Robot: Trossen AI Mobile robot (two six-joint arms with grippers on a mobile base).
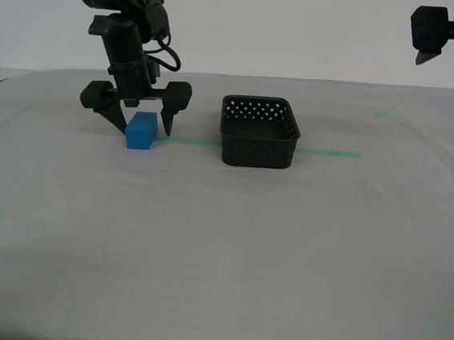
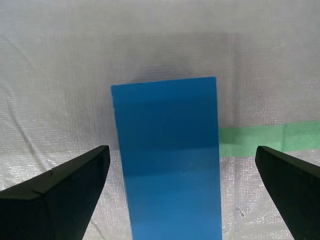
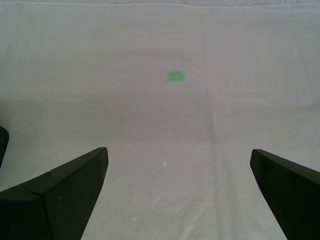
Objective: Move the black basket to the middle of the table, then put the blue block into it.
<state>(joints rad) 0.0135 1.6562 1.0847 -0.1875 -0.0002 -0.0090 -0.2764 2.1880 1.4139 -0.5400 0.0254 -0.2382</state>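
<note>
**A:** Where's the blue block (image 1: 141, 130) at?

**B:** Sitting on the tabletop (image 1: 219, 250), toward the exterior view's left, right on the thin green tape line (image 1: 329, 153). My second pincer (image 1: 140, 123) is straddling it, jaws spread wide, one tip on each side. In the second wrist view the block (image 2: 170, 160) has clear gaps to both fingers (image 2: 60, 192), so nothing's touching it.

**A:** And the black basket (image 1: 259, 132)?

**B:** Upright on the same tape line, around the middle of the tabletop, off to the block's side toward the exterior view's right. Near it but apart. Can't see anything inside it from here.

**A:** The other arm?

**B:** My first pincer (image 1: 451, 55) is way up in the exterior view's top right corner, well clear of everything. Jaws spread apart too, holding nothing; its wrist view just shows bare sheeting and a small green tape mark (image 3: 175, 76).
</note>
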